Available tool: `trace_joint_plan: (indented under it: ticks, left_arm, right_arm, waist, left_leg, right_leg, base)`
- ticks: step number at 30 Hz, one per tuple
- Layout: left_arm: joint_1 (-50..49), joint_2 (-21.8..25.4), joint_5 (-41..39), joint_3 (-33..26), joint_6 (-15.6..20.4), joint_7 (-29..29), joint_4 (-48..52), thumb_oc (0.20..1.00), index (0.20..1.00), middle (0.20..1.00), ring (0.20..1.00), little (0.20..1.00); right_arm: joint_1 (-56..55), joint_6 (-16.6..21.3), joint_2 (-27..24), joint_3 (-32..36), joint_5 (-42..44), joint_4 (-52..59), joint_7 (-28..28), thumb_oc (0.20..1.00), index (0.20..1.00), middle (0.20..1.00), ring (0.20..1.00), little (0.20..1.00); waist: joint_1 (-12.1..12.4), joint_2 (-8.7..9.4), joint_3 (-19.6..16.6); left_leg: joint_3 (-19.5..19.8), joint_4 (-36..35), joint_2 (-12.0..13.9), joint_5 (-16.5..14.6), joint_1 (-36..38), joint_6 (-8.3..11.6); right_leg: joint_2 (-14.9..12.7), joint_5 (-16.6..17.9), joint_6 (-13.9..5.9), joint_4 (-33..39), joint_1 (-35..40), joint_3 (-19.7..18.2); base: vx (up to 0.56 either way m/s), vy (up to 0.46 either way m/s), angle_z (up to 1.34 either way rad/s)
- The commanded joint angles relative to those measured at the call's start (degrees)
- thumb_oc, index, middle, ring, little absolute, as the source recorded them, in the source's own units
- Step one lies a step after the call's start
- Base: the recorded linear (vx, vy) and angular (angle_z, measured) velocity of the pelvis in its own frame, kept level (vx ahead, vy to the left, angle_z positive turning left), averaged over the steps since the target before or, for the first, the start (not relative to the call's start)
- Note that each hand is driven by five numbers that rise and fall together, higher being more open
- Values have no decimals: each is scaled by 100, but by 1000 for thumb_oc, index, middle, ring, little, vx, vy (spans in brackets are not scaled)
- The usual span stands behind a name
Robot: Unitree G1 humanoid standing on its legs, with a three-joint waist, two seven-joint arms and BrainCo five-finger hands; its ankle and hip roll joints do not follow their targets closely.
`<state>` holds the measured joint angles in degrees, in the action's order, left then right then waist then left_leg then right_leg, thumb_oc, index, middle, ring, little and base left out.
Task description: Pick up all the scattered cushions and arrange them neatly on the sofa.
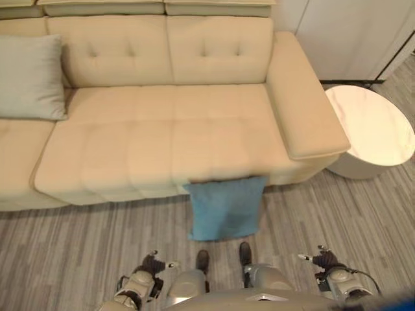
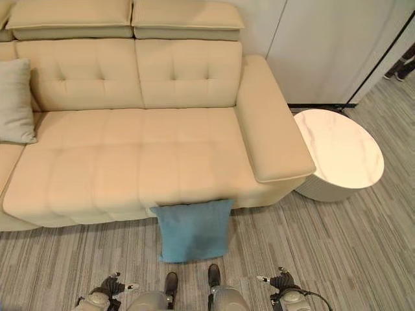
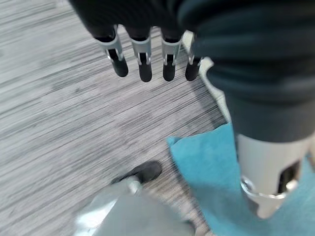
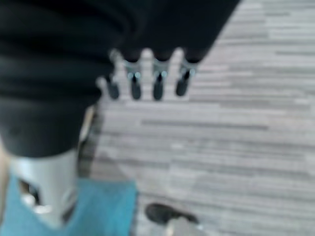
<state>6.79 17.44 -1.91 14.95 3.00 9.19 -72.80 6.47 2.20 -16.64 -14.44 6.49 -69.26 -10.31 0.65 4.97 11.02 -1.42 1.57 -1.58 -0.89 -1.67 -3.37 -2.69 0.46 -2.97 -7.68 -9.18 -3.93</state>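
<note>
A blue cushion [image 1: 225,208] leaned against the front of the beige sofa [image 1: 162,139] on the floor, apparently fallen there, as the left robot hand [image 3: 147,54] and right robot hand [image 4: 147,78] hung empty, fingers straight

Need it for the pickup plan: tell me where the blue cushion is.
The blue cushion lies on the floor, leaning against the front edge of the sofa, directly before the robot, between both hanging hands.

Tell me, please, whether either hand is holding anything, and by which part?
Nothing is held: the left hand and right hand hang open; the blue cushion lies untouched.
</note>
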Motion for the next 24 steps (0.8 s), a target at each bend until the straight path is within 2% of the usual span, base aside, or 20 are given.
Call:
trace_joint_plan:
  ticks: [1, 3, 7, 10, 11, 15, 19, 21, 22, 23, 24]
  left_arm:
    - [-18, 229, -188, -226, 111, 105, 73, 1000, 1000, 1000, 1000, 1000]
    - [39, 276, -208, -213, 138, 123, 87, 1000, 1000, 1000, 1000, 1000]
    - [99, 271, -356, -277, 156, 167, 106, 1000, 1000, 1000, 1000, 1000]
    - [267, 234, -707, -351, 217, 206, 198, 1000, 1000, 1000, 1000, 1000]
    - [537, 228, -1016, -335, 306, 328, 313, 1000, 1000, 1000, 1000, 1000]
    - [877, 253, -1384, -268, 461, 574, 589, 1000, 1000, 1000, 1000, 1000]
    - [1467, 358, -1875, -176, 679, 928, 852, 1000, 1000, 1000, 1000, 1000]
    - [1791, 433, -1982, -94, 672, 949, 747, 1000, 1000, 1000, 1000, 1000]
    - [2003, 500, -2062, -43, 646, 941, 686, 1000, 1000, 1000, 1000, 1000]
    - [2097, 548, -2147, -59, 650, 958, 730, 1000, 1000, 1000, 1000, 1000]
    - [2519, 565, -2368, -42, 666, 1059, 687, 1000, 1000, 1000, 1000, 1000]
  right_arm:
    - [182, 84, -153, -136, -9, 252, -77, 1000, 1000, 1000, 1000, 1000]
    - [198, 86, -177, -161, -27, 243, -95, 1000, 1000, 1000, 1000, 1000]
    - [237, 98, -202, -195, 0, 241, -138, 1000, 1000, 1000, 1000, 1000]
    - [390, 126, -225, -224, 97, 274, -227, 1000, 1000, 1000, 1000, 1000]
    - [600, 163, -242, -241, 212, 285, -340, 1000, 1000, 1000, 1000, 1000]
    - [915, 211, -273, -255, 412, 344, -530, 1000, 1000, 1000, 1000, 1000]
    - [1551, 345, -369, -266, 815, 464, -842, 1000, 1000, 1000, 1000, 1000]
    - [1931, 354, -482, -316, 899, 440, -1018, 1000, 1000, 1000, 1000, 1000]
    - [2160, 339, -574, -357, 941, 433, -1078, 1000, 1000, 1000, 1000, 1000]
    - [2297, 336, -635, -368, 967, 481, -1132, 1000, 1000, 1000, 1000, 1000]
    - [2758, 358, -745, -353, 1074, 446, -1346, 1000, 1000, 1000, 1000, 1000]
  waist:
    - [111, 174, -27]
    - [121, 214, -2]
    - [98, 222, 17]
    - [69, 230, 141]
    - [59, 221, 324]
    - [56, 196, 492]
    - [17, 177, 647]
    - [-17, 129, 742]
    - [-36, 100, 764]
    - [-58, 85, 771]
    - [-107, 25, 806]
  left_leg:
    - [309, 747, -16, -513, -551, 129]
    - [325, 878, -54, -599, -571, 178]
    - [416, 897, -40, -596, -681, 212]
    - [464, 965, -33, -551, -1022, 236]
    - [550, 1087, -61, -486, -1442, 251]
    - [650, 1298, -82, -400, -2076, 288]
    - [653, 1652, -110, -330, -3061, 336]
    - [657, 1820, -120, -309, -3575, 328]
    - [672, 2006, -129, -496, -3818, 332]
    - [684, 2067, -151, -497, -4026, 328]
    - [687, 2320, -207, -527, -4585, 319]
  right_leg:
    - [-308, -64, -407, -238, 358, -74]
    - [-455, -105, -350, 148, 412, 278]
    - [-332, -170, -278, 80, 276, 198]
    - [-288, -232, -197, 5, -11, 287]
    - [-246, -266, -138, -181, -409, 318]
    - [-266, -300, -92, -520, -1081, 351]
    - [-260, -290, -69, -977, -2115, 315]
    - [-250, -286, -73, -1256, -2707, 265]
    - [-236, -469, -74, -1435, -2928, 213]
    - [-227, -489, -61, -1502, -3133, 182]
    - [-217, -535, -42, -1780, -3709, 135]
  base:
    - [39, -4, -25]
    - [50, -36, -14]
    - [39, -66, 9]
    - [-119, -83, 8]
    - [-196, -74, 22]
    - [-155, -49, 25]
    - [-138, -23, 12]
    - [-103, 43, 5]
    - [-54, 41, 0]
    - [-72, 46, 0]
    - [-103, 42, 0]
